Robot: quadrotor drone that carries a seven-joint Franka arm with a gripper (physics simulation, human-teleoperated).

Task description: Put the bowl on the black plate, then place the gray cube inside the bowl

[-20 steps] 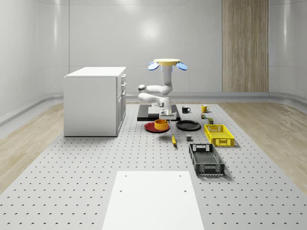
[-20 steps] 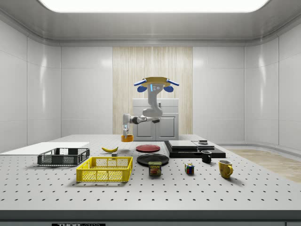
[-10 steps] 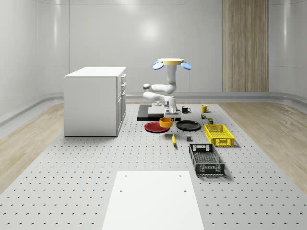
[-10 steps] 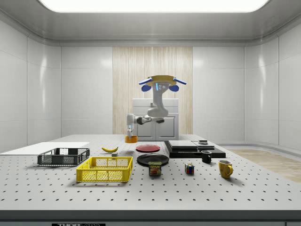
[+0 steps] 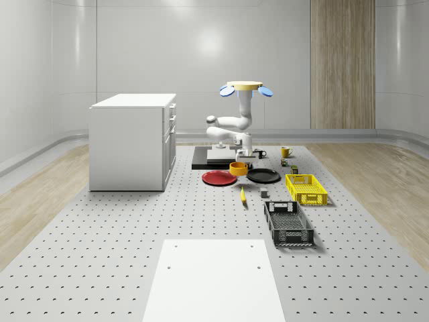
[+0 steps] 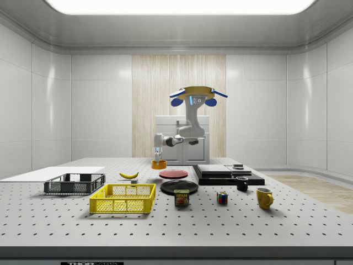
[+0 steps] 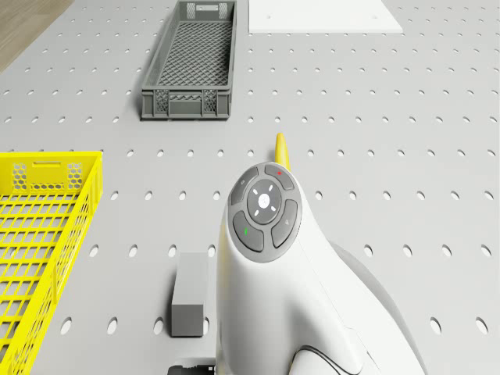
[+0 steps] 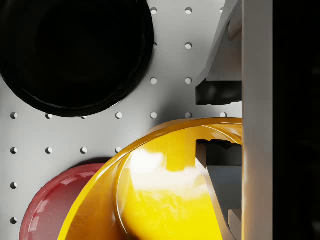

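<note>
My gripper [image 8: 220,122] is shut on the rim of the orange-yellow bowl [image 8: 165,185], one finger [image 8: 220,155] inside it and the other outside. The bowl [image 5: 238,168] hangs just above the table, over the gap between the red plate [image 5: 219,178] and the black plate [image 5: 263,176]. In the wrist view the black plate [image 8: 75,50] lies beside the bowl and the red plate [image 8: 52,207] partly under it. The gray cube [image 7: 190,293] sits on the table near the banana [image 7: 281,150]. The drone [image 5: 245,87] hovers above the black platform [image 5: 211,161] behind the plates.
A yellow basket [image 5: 306,189] and a dark crate [image 5: 288,223] stand nearer the front on the whole-scene view's right. A white cabinet [image 5: 134,141] rises at its left, with a white board [image 5: 212,282] in front. A can [image 6: 181,197], a puzzle cube [image 6: 222,198] and mugs [image 6: 264,197] lie beyond the black plate.
The drone and arm have shifted toward the whole-scene view's right, carrying the bowl from over the red plate toward the black plate. The bowl has stayed in the gripper.
</note>
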